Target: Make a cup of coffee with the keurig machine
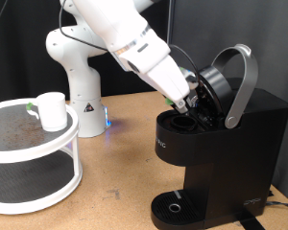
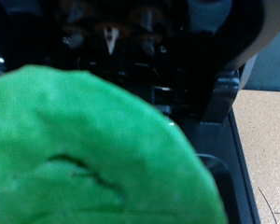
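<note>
The black keurig machine (image 1: pixel 230 144) stands at the exterior view's right with its grey lid handle (image 1: pixel 242 81) swung up and the pod chamber open. My gripper (image 1: pixel 187 103) reaches down into the open chamber from the left. It is shut on a green-topped pod (image 1: pixel 173 99). In the wrist view the pod's green top (image 2: pixel 84 149) fills most of the picture, blurred and very close, with the machine's dark chamber (image 2: pixel 177 56) just beyond it. The white cup (image 1: pixel 52 110) stands on the stand at the exterior view's left, far from the gripper.
A round white two-tier stand (image 1: pixel 34 158) with dark mesh shelves holds the cup at the left. The arm's white base (image 1: pixel 82 96) stands behind it. The round drip tray (image 1: pixel 175 206) at the machine's foot has nothing on it. The tabletop is wooden.
</note>
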{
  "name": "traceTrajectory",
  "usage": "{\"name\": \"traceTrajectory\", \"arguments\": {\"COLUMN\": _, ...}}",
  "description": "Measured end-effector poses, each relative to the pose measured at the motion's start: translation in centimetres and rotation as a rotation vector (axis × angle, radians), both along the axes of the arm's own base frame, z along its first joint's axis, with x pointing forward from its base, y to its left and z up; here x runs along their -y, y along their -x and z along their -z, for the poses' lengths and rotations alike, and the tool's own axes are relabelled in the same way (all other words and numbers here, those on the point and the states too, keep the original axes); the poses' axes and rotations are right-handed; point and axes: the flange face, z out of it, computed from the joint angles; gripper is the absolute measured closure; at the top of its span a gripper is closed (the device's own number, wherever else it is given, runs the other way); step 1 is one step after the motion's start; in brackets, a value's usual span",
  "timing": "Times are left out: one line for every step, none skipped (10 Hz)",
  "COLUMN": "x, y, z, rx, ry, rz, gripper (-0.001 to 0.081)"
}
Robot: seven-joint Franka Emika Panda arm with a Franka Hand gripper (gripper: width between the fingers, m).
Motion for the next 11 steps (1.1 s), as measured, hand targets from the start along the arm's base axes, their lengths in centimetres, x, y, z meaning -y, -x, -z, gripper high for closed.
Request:
{"name": "traceTrajectory", "arguments": {"x": -0.3, "y": -0.2, "z": 0.6, "rx": -0.006, "ry": 0.014, "rz": -0.001, "gripper": 0.0366}}
{"name": "traceTrajectory", "arguments": {"x": -0.5, "y": -0.3, "z": 1.1, "rx": -0.008, "ry": 0.028, "rz": -0.003, "gripper": 0.0366}}
{"name": "traceTrajectory", "arguments": {"x": -0.7, "y": -0.4, "z": 1.6, "rx": -0.015, "ry": 0.041, "rz": -0.007, "gripper": 0.0366}}
{"name": "traceTrajectory", "arguments": {"x": -0.8, "y": -0.4, "z": 2.0, "rx": -0.025, "ry": 0.054, "rz": -0.011, "gripper": 0.0366}}
{"name": "traceTrajectory", "arguments": {"x": -0.9, "y": -0.5, "z": 2.4, "rx": -0.035, "ry": 0.067, "rz": -0.014, "gripper": 0.0366}}
{"name": "traceTrajectory", "arguments": {"x": -1.0, "y": -0.5, "z": 2.7, "rx": -0.041, "ry": 0.072, "rz": -0.016, "gripper": 0.0366}}
{"name": "traceTrajectory", "arguments": {"x": -1.2, "y": -0.5, "z": 2.7, "rx": -0.042, "ry": 0.077, "rz": -0.021, "gripper": 0.0366}}
{"name": "traceTrajectory", "arguments": {"x": -1.2, "y": -0.5, "z": 2.7, "rx": -0.042, "ry": 0.082, "rz": -0.022, "gripper": 0.0366}}
{"name": "traceTrajectory", "arguments": {"x": -1.3, "y": -0.5, "z": 2.7, "rx": -0.044, "ry": 0.087, "rz": -0.020, "gripper": 0.0366}}
{"name": "traceTrajectory", "arguments": {"x": -1.5, "y": -0.5, "z": 2.7, "rx": -0.042, "ry": 0.090, "rz": -0.020, "gripper": 0.0366}}
{"name": "traceTrajectory", "arguments": {"x": -1.6, "y": -0.5, "z": 2.8, "rx": -0.040, "ry": 0.093, "rz": -0.020, "gripper": 0.0366}}
